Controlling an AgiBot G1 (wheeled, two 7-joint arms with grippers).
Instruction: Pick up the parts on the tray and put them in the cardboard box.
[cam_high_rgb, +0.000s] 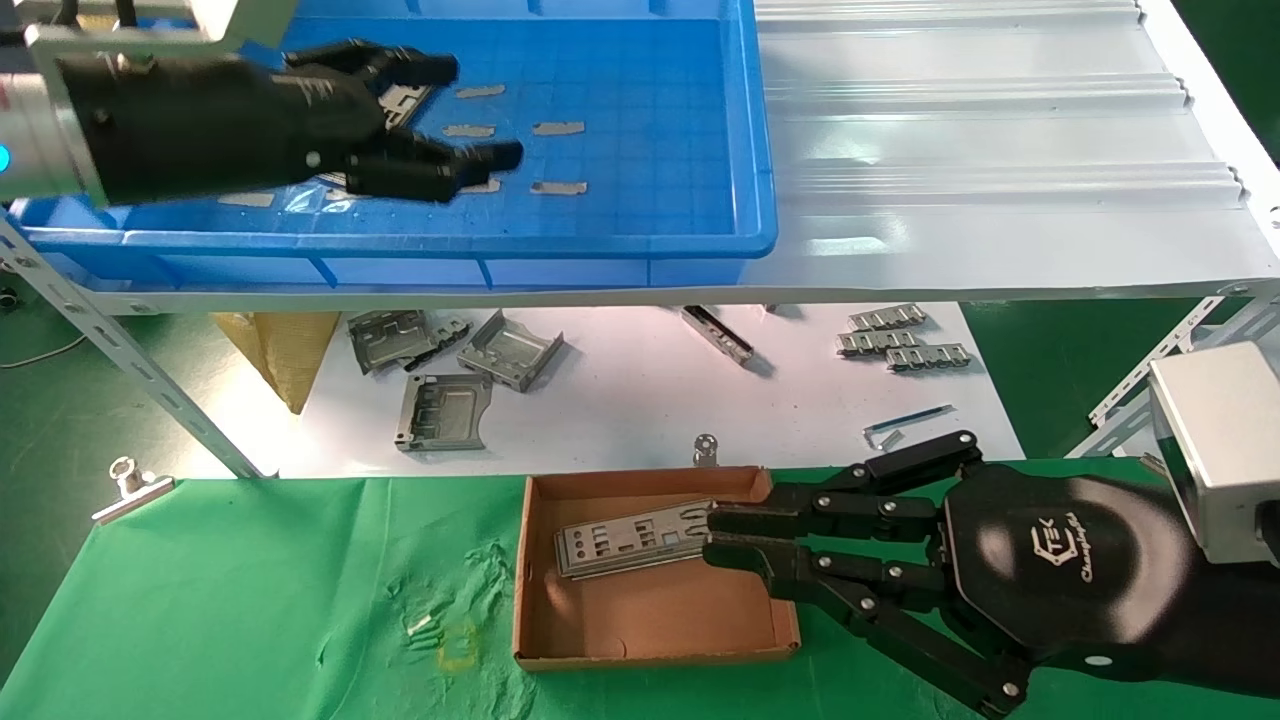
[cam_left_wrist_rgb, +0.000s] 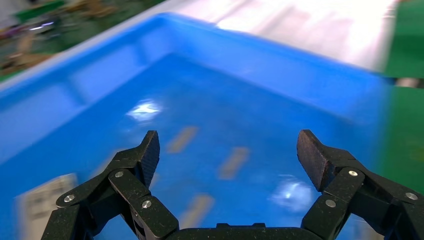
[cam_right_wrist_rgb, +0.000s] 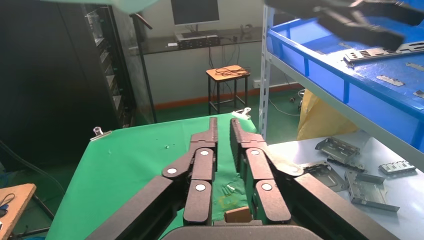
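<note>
Right gripper (cam_high_rgb: 708, 535) nearly closed beside silvery punched plate (cam_high_rgb: 632, 538) in cardboard box (cam_high_rgb: 650, 620), left gripper (cam_high_rgb: 470, 112) spread over tray (cam_high_rgb: 700, 130)

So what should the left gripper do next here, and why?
Probably move over and close on the plate beside it. The left gripper hovers open over the blue tray, with that plate outside its fingers and not yet gripped. One plate already lies in the cardboard box, where the right gripper sits nearly closed.

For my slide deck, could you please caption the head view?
Right tool at a plate in the cardboard box; open left tool over the blue tray.
</note>
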